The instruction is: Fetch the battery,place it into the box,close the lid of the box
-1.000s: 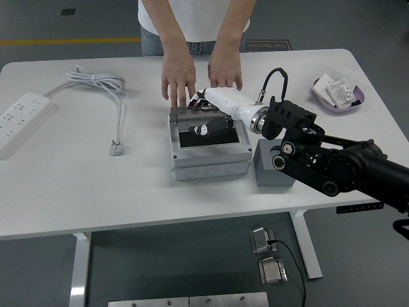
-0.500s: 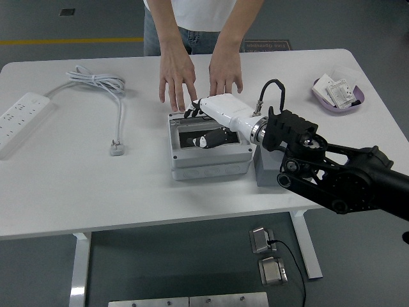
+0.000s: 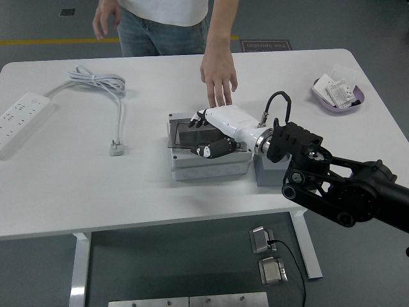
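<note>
A white power strip [image 3: 19, 118] with a coiled white cable [image 3: 105, 89] and plug lies at the table's left, and a shallow lilac dish [image 3: 337, 94] of small white packets sits at the far right. The smooth white table [image 3: 77, 185] carries a grey plastic rectangular box [image 3: 208, 160] at its middle, with a plain grey block [image 3: 271, 173] just beside its right wall. A person stands at the far side; one person's hand [image 3: 218, 80] rests flat on the table just behind the box, close to the robot's fingers, the other hangs off the table at the top left.

The right hand [image 3: 214, 131], white-shelled with black jointed fingers, reaches in over the box from the right. Its fingers are loosely spread over the dark flat lid [image 3: 192, 134], lying on it, thumb curled at the front rim, gripping nothing. The battery cannot be made out; the hand and lid cover the box's inside. The right arm's black links cross the table's near right edge.
</note>
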